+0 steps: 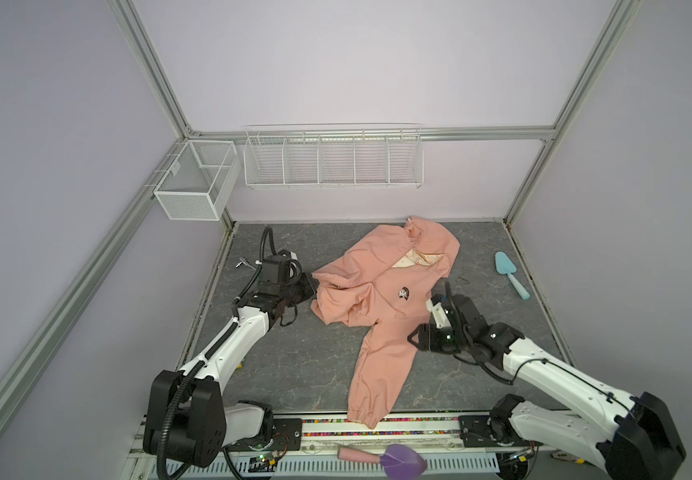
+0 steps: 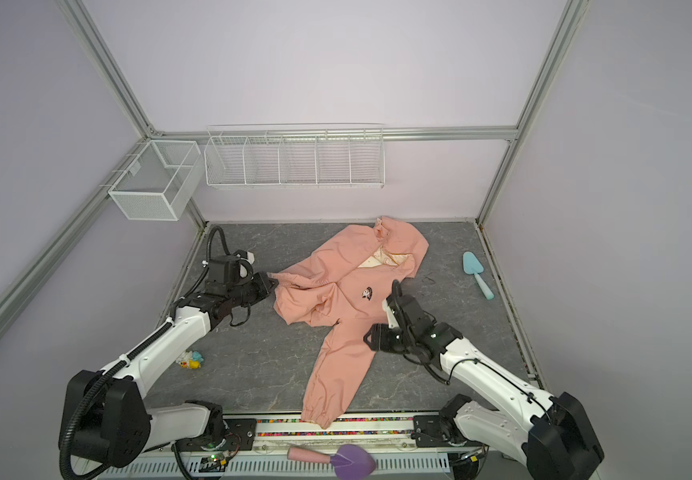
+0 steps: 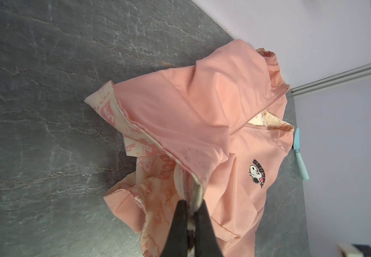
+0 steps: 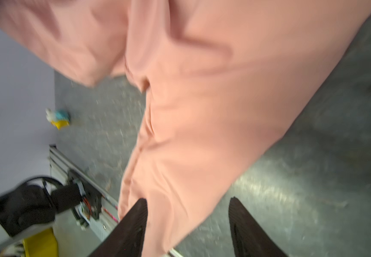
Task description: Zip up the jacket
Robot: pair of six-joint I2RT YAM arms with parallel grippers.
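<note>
— 2 pincers and 1 jacket (image 1: 381,286): where does the jacket lie?

— On the grey table (image 1: 294,365), front side up, in the back half. Its hood (image 1: 431,241) points to the back wall. 1 sleeve (image 1: 377,365) runs toward the front, its cuff (image 1: 363,415) lying over the coloured rail (image 1: 419,422) at the table's edge. The small cartoon badge (image 1: 403,293) faces up.

— What has the left pincer got?

— The left pincer (image 3: 192,203) is clamped tight on a bunched edge of the jacket, where the patterned cream lining (image 3: 153,189) is turned out. In both top views that is the jacket's left edge.

— And the zip?

— In the left wrist view the zip (image 3: 255,115) parts at the neck. Lower down the cloth is folded and I cannot tell.

— The right pincer?

— The right pincer (image 4: 188,199) has its jaws well apart over the long sleeve. 1 finger (image 4: 135,220) is above the pink cloth, the other above bare table. It grips nothing. That view is blurred, so I cannot tell whether a finger touches the cloth.

— Anything else about?

— A pale blue trowel (image 1: 510,270) lies on the table, well apart from the jacket, on the right in both top views. A purple scoop (image 1: 402,459) with a pink handle lies in front of the rail. A small toy (image 2: 191,360) sits near the left arm.
</note>
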